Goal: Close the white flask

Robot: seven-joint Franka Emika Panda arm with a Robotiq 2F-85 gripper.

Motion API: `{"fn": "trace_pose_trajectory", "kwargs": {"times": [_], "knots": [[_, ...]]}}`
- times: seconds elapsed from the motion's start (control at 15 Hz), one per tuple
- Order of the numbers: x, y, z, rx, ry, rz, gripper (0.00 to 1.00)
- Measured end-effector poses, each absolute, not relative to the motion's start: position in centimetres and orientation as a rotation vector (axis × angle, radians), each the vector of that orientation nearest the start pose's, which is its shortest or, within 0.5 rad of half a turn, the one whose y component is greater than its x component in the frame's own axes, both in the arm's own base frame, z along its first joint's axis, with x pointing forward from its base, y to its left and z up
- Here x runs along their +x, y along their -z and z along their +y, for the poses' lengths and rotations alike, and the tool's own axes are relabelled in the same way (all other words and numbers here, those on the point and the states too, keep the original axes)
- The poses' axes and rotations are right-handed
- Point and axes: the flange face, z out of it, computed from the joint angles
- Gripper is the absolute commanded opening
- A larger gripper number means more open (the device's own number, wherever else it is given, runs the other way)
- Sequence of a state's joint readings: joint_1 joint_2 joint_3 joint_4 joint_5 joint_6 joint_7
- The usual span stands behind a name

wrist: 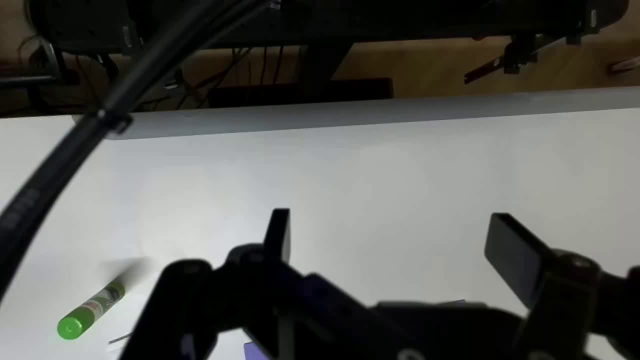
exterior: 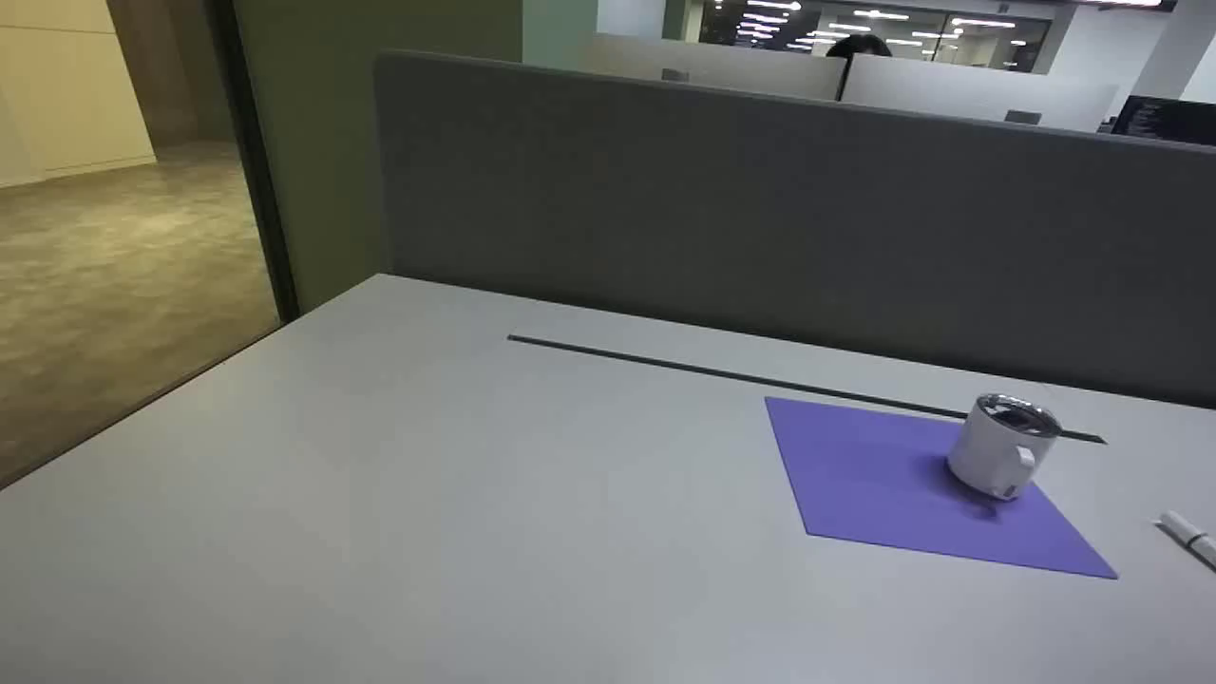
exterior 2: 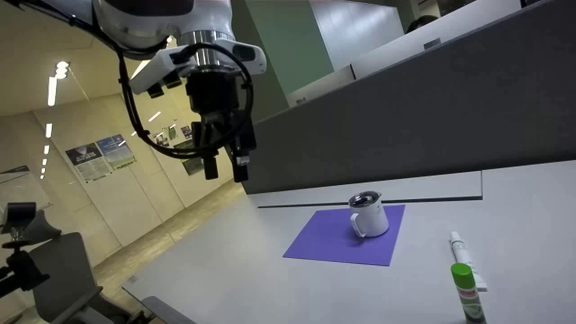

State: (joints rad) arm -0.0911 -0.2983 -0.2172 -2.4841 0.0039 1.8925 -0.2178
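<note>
The white flask is a short white cup with a handle and a dark, see-through top with a shiny rim. It stands upright on the purple mat in both exterior views: flask (exterior: 988,458), flask (exterior 2: 372,221), mat (exterior: 864,484), mat (exterior 2: 326,236). I cannot tell whether its lid opening is open. My gripper (exterior 2: 226,173) is raised above the table, apart from the flask. In the wrist view the gripper (wrist: 387,237) has its fingers wide apart with nothing between them. The flask is hidden there; only bits of the mat (wrist: 253,352) show.
A green-capped stick (exterior 2: 466,288) and a white tube (exterior 2: 463,256) are on the table beside the mat. A dark strip (exterior: 703,369) runs behind the mat. A grey partition (exterior: 760,218) borders the table's back. The table edge (wrist: 320,120) shows in the wrist view.
</note>
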Motion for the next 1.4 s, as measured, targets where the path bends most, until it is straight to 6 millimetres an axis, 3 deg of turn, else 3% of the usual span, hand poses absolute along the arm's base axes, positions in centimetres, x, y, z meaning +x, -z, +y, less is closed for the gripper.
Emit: {"fn": "trace_pose_trajectory", "kwargs": {"times": [0.8,0.93,1.13,1.4], "knots": [[38.7,-37.6,-12.3,-2.994,-0.352,0.088,1.00],[40.7,-38.3,-13.1,-3.040,-0.200,0.065,1.00],[45.5,-38.5,-14.9,-3.108,-0.015,-0.022,1.00],[52.8,-36.1,-16.3,-3.162,-0.003,-0.137,1.00]]}}
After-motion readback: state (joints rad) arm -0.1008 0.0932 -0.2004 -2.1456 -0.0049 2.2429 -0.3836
